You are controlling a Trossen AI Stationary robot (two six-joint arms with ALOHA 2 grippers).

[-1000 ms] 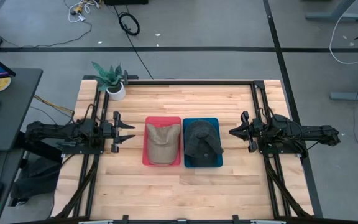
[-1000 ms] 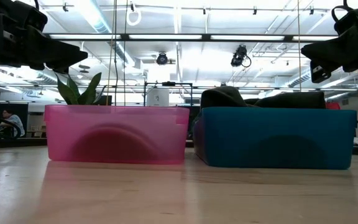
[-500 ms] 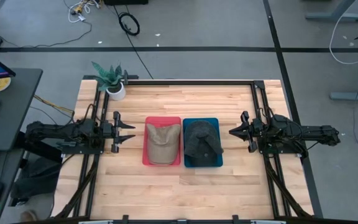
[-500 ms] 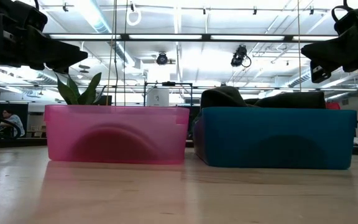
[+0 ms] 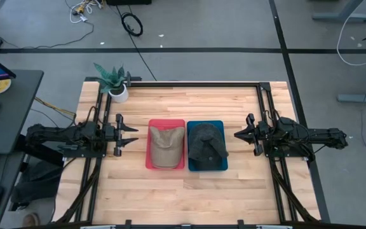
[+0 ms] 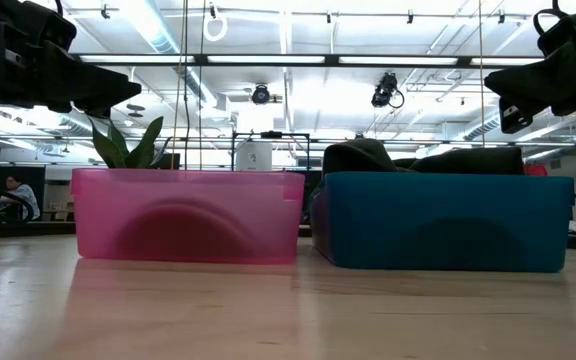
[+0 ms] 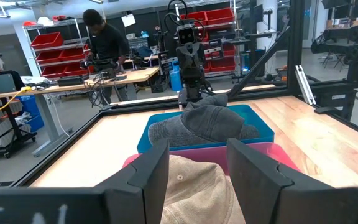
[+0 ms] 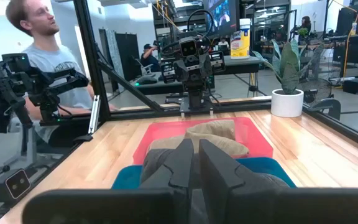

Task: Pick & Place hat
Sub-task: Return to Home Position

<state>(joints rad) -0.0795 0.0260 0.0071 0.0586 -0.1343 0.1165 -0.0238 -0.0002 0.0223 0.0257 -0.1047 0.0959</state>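
A tan hat lies inside a red bin. A dark grey hat lies inside a blue bin right beside it; its crown rises above the rim. My left gripper hovers open at the left of the red bin, pointing at it, above table height. In the left wrist view its fingers frame the tan hat. My right gripper hovers shut at the right of the blue bin; the right wrist view shows its fingers together.
A potted plant stands at the table's far left corner. Black rails run along the table's left, right and far sides. Bare wood lies near and far of the bins. A person sits beyond the table's left side.
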